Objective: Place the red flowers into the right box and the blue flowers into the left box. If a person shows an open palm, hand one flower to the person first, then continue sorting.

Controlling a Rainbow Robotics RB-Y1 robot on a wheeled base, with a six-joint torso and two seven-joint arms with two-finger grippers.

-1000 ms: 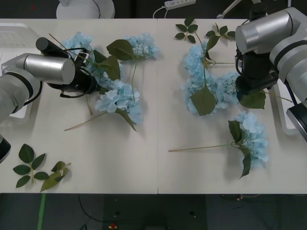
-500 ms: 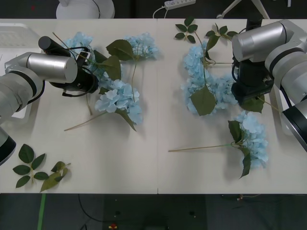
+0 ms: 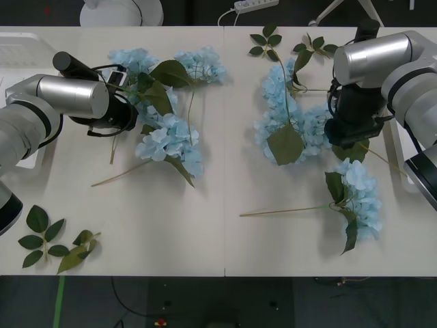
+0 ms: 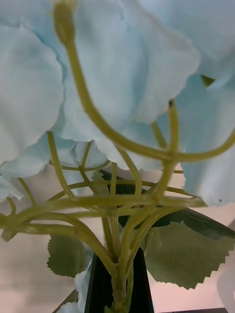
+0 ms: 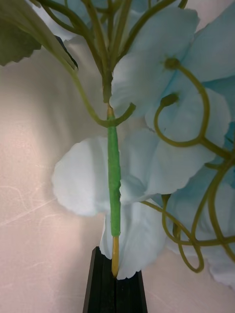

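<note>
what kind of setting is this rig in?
Probably a lab or test workspace, not a flower shop: a plain white table strewn with artificial blue flowers, a white sorting tray at its far left edge, and a power strip with cables on the dark floor beyond.

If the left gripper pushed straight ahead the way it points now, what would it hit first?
Likely the tabletop just below the stalk the left gripper is already shut on: the gripper points mostly down, though depth is unclear.
</note>
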